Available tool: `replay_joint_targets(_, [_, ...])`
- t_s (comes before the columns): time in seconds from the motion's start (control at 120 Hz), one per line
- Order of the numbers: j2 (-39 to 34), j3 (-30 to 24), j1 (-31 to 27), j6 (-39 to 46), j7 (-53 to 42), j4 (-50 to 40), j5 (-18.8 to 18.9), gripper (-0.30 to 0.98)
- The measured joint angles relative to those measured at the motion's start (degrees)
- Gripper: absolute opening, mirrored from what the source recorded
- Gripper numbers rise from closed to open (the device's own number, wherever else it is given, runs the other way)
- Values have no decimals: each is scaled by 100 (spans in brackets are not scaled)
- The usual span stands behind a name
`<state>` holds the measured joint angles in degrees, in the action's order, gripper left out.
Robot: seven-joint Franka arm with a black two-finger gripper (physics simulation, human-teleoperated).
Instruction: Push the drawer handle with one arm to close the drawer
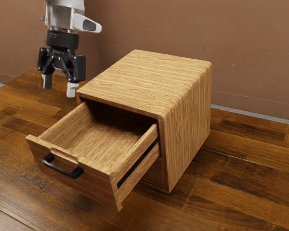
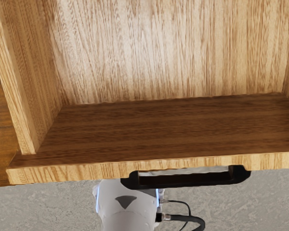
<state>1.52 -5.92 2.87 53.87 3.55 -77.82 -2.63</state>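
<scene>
Apparently above the open, boxy tan wooden drawer point(image 1: 97, 184), black bar handle point(image 1: 61, 169) below its front edge: black two-finger gripper point(image 1: 59, 90), fingers apart.

The wooden drawer point(image 1: 94, 185) stands open on my feed.
I see it pulled well out of the cabinet point(image 1: 149, 77), level and upright, its light-brown striped grain running along the floor inside and its rear part under the cabinet's top; its front panel faces the exterior view's lower left. On that panel's outer face, just below the shallow notch in the rim, I make out the black handle point(image 1: 61, 170), a horizontal bar with bent ends.
</scene>
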Motion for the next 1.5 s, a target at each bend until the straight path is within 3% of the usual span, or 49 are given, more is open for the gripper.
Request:
replay_joint_targets(0.117, [-244, 52, -299, 1141, 30, -404, -41, 69])
replay_joint_targets(0.167, [-1236, -174, -676, 1510, 112, -1369, -56, 69])
replay_joint_targets(0.317, [-4454, -773, -380, 2289, 470, -4311, -496, 67])
replay_joint_targets(0.442, [-6002, -1167, -367, 2690, 757, -5768, -921, 40])
replay_joint_targets(0.558, [-6886, -1259, -366, 2688, 993, -6382, -1151, 19])
replay_joint_targets(0.833, [-7128, -1260, -379, 2640, 1405, -7045, -1442, 0])
replay_joint_targets(1.5, [-5850, -1189, -384, 3880, 1512, -7044, -1122, -6])
